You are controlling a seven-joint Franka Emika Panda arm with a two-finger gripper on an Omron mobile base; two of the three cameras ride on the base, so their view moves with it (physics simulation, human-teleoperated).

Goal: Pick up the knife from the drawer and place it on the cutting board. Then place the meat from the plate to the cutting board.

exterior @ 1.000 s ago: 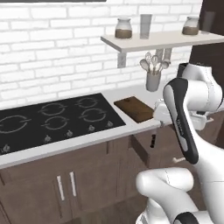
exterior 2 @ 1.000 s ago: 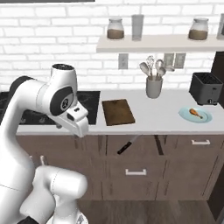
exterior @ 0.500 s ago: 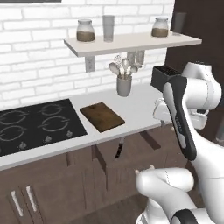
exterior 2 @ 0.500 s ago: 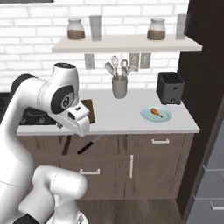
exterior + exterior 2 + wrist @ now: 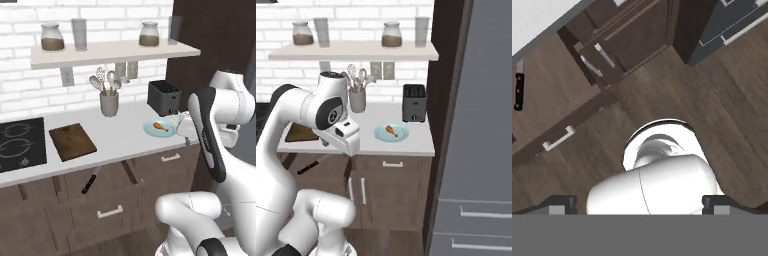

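Observation:
The knife with its black handle lies in the pulled-out drawer under the counter; it shows too as the knife and at the left edge as the knife. The dark cutting board lies flat on the counter above it. The meat sits on the pale blue plate near the counter's right end, also seen as the meat. My gripper points down at the floor in front of the cabinets, open, nothing between its fingertips.
A black toaster stands behind the plate. A grey utensil holder stands behind the board, the cooktop to its left. A shelf carries jars. A tall dark cabinet bounds the right.
The base has driven to the right, so the whole scene has slid left: the cooktop has moved towards the edge and the plate and toaster have come closer. The gripper stays open.

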